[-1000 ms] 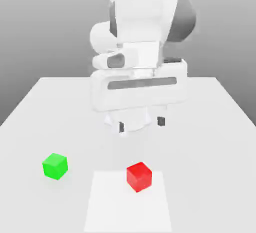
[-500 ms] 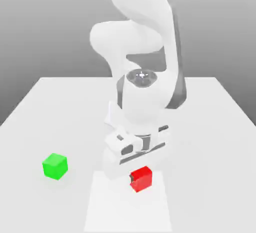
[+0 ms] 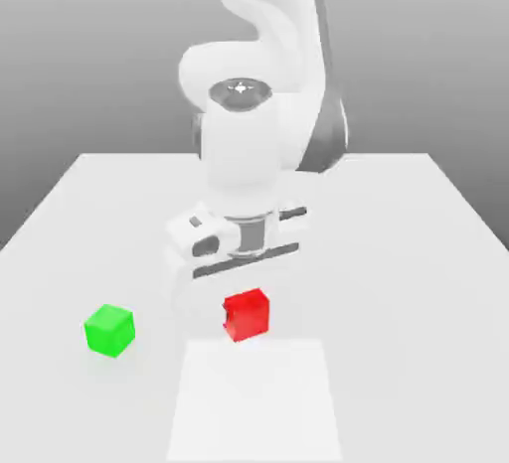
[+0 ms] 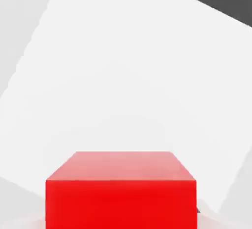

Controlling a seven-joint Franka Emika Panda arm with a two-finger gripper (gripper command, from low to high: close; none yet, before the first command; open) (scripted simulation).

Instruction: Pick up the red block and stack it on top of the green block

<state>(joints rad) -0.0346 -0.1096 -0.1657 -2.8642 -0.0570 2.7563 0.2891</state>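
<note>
Currently, in the exterior view, the red block (image 3: 247,315) is held by the gripper (image 3: 245,314), jaws closed on it. The green block (image 3: 110,331) is seen apart from the gripper, toward the exterior view's left. In the hand view, the red block is seen close up, a white sheet (image 4: 128,75) beyond it.

exterior view facing arm, hand view close, both sharing red block (image 3: 247,315)

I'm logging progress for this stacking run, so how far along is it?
Done: the red block looks gripped and off the table, held at the gripper. In hand: carrying it; it hangs to the exterior view's right of the green block. Left: bring it over, lower and release, since nothing sits on green yet.
</note>
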